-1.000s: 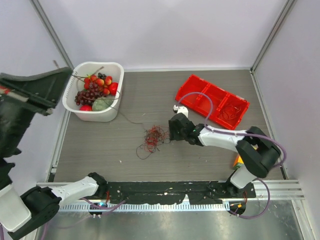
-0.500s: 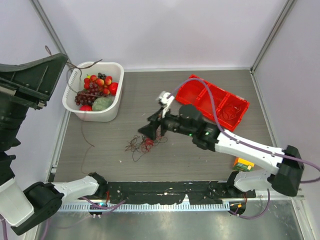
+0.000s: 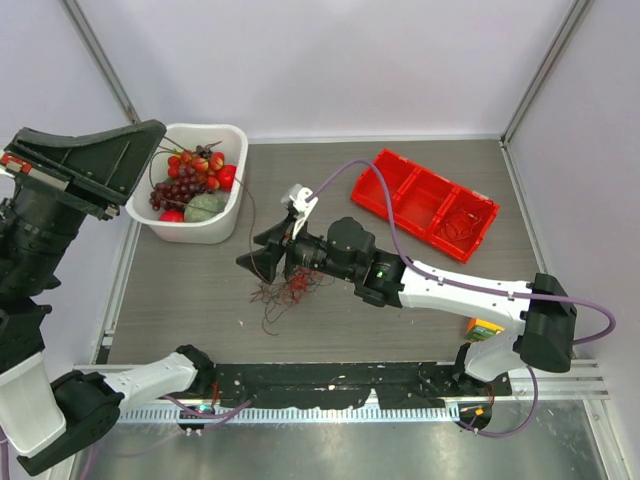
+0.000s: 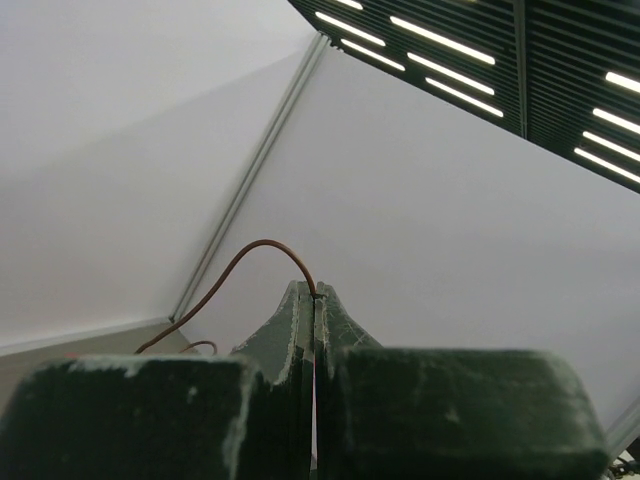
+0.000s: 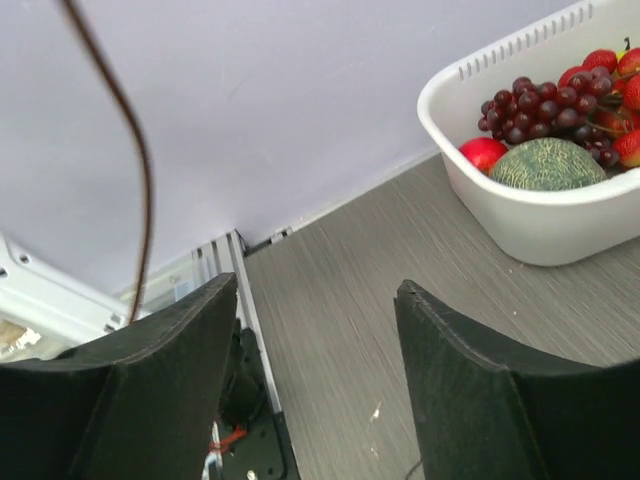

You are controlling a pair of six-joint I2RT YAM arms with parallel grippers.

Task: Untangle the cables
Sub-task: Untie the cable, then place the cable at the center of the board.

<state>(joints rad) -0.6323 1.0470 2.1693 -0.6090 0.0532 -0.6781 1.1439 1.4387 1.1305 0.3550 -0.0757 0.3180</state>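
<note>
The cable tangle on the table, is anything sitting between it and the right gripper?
Nothing visible does. The right gripper, jaws open, is right beside the tangle in the top view, with no object between them. The white fruit basket sits further off to the left, clear of that path.

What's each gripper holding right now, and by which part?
The left gripper is shut on one brown cable strand, pinched at the fingertips; where along its length cannot be told. The right gripper is open, holding nothing.
</note>
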